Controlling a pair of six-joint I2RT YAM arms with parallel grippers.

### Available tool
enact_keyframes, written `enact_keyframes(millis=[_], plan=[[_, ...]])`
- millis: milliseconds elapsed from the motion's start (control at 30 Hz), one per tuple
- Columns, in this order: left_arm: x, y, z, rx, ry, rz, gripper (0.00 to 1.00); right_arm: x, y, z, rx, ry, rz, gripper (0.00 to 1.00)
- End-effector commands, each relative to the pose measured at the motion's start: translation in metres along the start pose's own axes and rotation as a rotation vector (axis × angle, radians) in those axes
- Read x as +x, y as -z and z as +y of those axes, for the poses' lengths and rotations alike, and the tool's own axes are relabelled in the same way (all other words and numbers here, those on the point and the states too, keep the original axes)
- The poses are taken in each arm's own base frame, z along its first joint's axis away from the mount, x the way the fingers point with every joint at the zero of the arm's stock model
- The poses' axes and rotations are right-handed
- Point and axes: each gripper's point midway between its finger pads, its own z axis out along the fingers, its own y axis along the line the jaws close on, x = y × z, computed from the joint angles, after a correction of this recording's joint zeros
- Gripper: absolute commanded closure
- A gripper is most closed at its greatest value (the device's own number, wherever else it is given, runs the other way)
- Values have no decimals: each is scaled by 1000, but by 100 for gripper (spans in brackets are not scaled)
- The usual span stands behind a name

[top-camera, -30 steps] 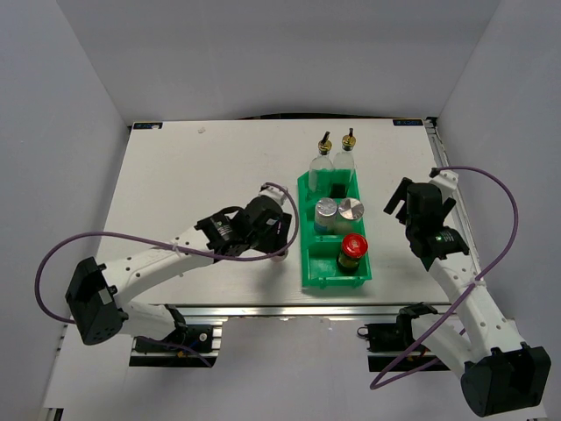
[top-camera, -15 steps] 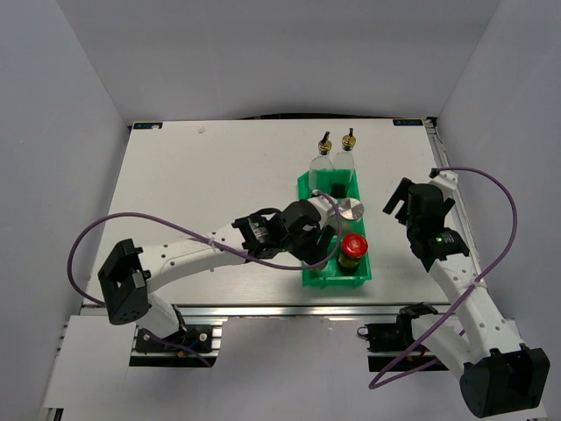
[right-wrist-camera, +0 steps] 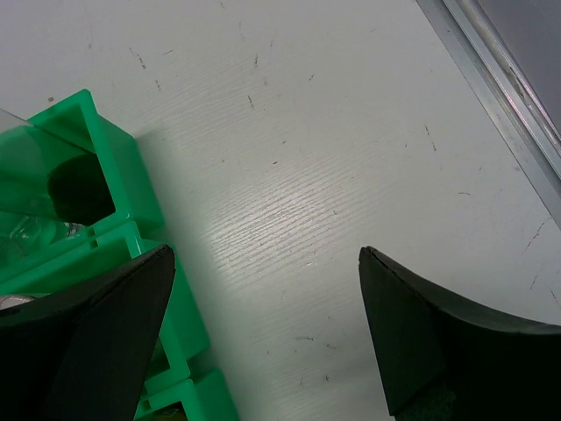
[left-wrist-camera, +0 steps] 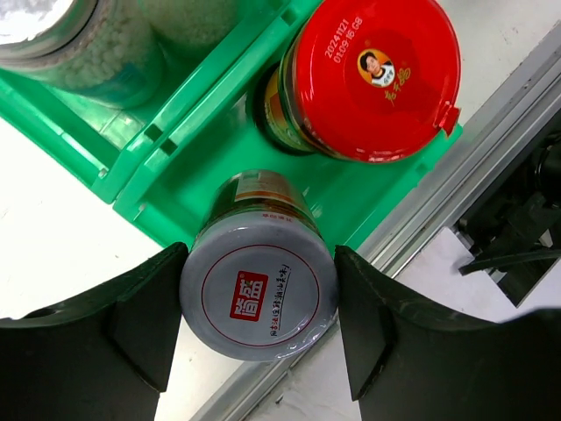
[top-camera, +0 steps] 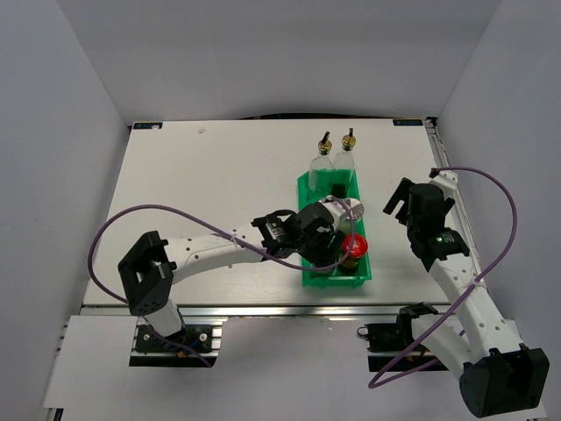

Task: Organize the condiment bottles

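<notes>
Left claw point(left-wrist-camera: 260, 263), half open, clamps a silver-lidded jar point(left-wrist-camera: 259, 303) by its sides in the green bin's point(left-wrist-camera: 188, 123) nearest compartment, at 7 o'clock of the red-capped jar point(left-wrist-camera: 372, 74) in the wrist view. Right claw point(right-wrist-camera: 265, 254) gapes wide, holding nothing, above the table point(right-wrist-camera: 307, 158) at the bin's 3 o'clock.

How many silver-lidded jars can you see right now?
3 silver-lidded jars. One is held in the left gripper at the green bin's near compartment, beside the red-capped jar. Two stand in the middle compartment, one largely hidden under the left arm from above.
</notes>
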Motion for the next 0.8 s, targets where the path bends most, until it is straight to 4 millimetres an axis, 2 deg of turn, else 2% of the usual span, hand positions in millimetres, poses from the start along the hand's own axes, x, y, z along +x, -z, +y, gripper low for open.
enact_keyframes(millis=[0, 133, 233, 267, 333, 400, 467, 567, 767], plan=[[-43, 10, -17, 42, -7, -121, 79, -8, -2, 3, -15, -2, -31, 11], [-37, 1, -7, -19, -17, -94, 77, -7, -2, 1, -12, -1, -29, 11], [-36, -5, -6, -26, -26, -83, 66, -7, -2, 1, -10, 0, -29, 11], [-32, -5, -3, -45, -28, -67, 58, -7, -2, 1, -10, 0, -29, 11], [-31, -7, 0, -61, -32, -58, 49, -5, -3, 1, -12, 1, -25, 10], [-29, -9, 2, -71, -34, -54, 36, -6, -4, 2, -12, 3, -25, 11], [-29, -10, 2, -68, -41, -48, 34, -4, -5, 0, -6, 8, -15, 11], [-31, -10, 4, -81, -42, -57, 16, -4, -4, 3, -20, 8, -12, 11], [-37, -7, 9, -117, -42, -77, 6, -4, -3, 4, -36, 34, -11, 11]])
